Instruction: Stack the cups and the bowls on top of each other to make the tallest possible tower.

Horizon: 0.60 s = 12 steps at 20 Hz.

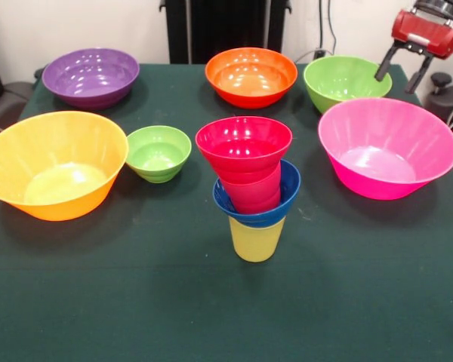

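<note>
The tower stands mid-table: a yellow cup [256, 240] at the bottom, a small blue bowl [285, 197] on it, a red cup [251, 192] in that, and a small red bowl [244, 146] on top, leaning slightly left. A small green bowl [158, 153] sits left of it. A large orange-yellow bowl [53, 164] is at the left and a large pink bowl [386, 147] at the right. Purple [90, 77], orange [251, 76] and medium green [346, 81] bowls line the far edge. My gripper [402, 72] hangs open and empty at the top right, beside the medium green bowl.
The green cloth table [136, 302] has open space in front of the tower. A black pedestal [226, 26] stands behind the far edge. Dark equipment [447, 94] sits off the table's right.
</note>
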Motion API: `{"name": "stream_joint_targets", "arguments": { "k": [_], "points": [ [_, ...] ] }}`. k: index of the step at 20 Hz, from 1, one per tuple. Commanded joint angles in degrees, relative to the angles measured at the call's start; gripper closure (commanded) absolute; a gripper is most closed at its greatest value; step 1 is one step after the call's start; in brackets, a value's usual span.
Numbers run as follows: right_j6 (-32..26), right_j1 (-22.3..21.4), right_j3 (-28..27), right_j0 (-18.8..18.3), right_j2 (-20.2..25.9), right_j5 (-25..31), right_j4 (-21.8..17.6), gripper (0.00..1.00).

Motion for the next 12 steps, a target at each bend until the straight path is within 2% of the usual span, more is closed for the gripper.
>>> {"name": "stream_joint_targets", "arguments": {
  "k": [1, 8, 12],
  "points": [
    [8.2, 0.9, 3.3, -2.7, 11.7, -0.9, -2.1, 0.0],
    [4.4, -1.3, 5.0, -4.5, 13.4, 0.0, -5.3, 0.0],
    [3.2, -1.9, 4.5, -7.3, 16.6, -1.4, -7.3, 0.0]
  ]
}}
